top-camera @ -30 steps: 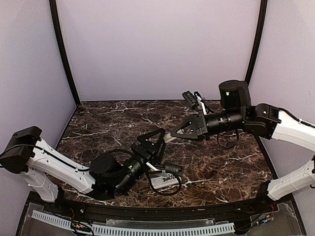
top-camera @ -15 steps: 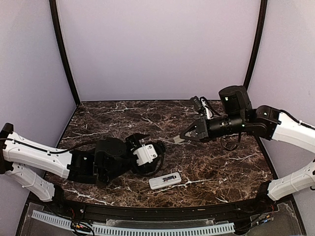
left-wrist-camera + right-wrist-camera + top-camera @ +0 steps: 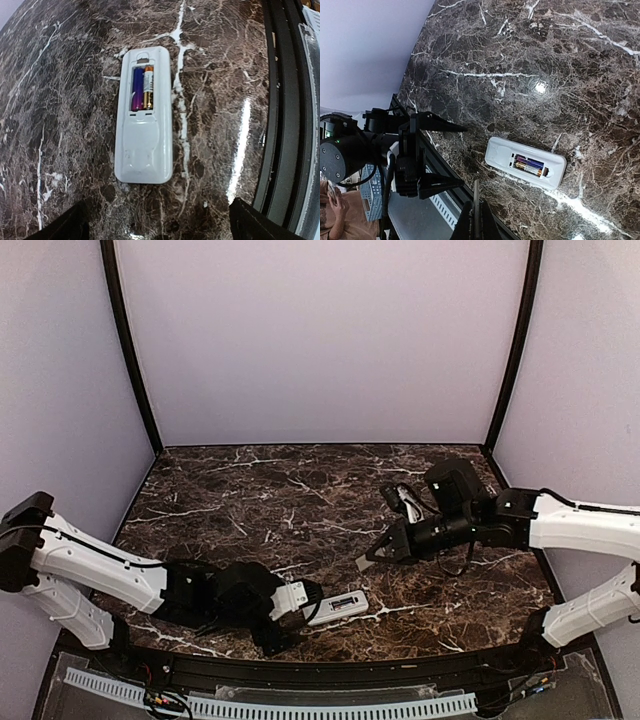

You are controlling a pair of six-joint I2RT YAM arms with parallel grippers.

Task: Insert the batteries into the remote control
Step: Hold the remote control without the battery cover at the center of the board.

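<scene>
Remote (image 3: 335, 607) down flat on the bench (image 3: 250, 490), close to the front edge and about midway along it. From overhead it's little more than a pale bar. Switch to the left wrist camera and there's more to see. It lies back up with the compartment uncovered, and two batteries (image 3: 141, 89) sit side by side in the recess, one purple, one with an orange end. Left hand (image 3: 157, 222) is spread wide, fingers at the two bottom corners of that view, clear of the remote and just short of its end. The right wrist camera catches the same hand from the far side, both fingers splayed and pointing at the remote. Right hand (image 3: 368, 558) hangs over the bench right of the middle, well apart from the remote, pinched on a small flat pale cover (image 3: 361, 563). Its own camera gives that piece only edge-on, a thin sliver between fingers pressed together. The batteries can only just be made out from overhead.
</scene>
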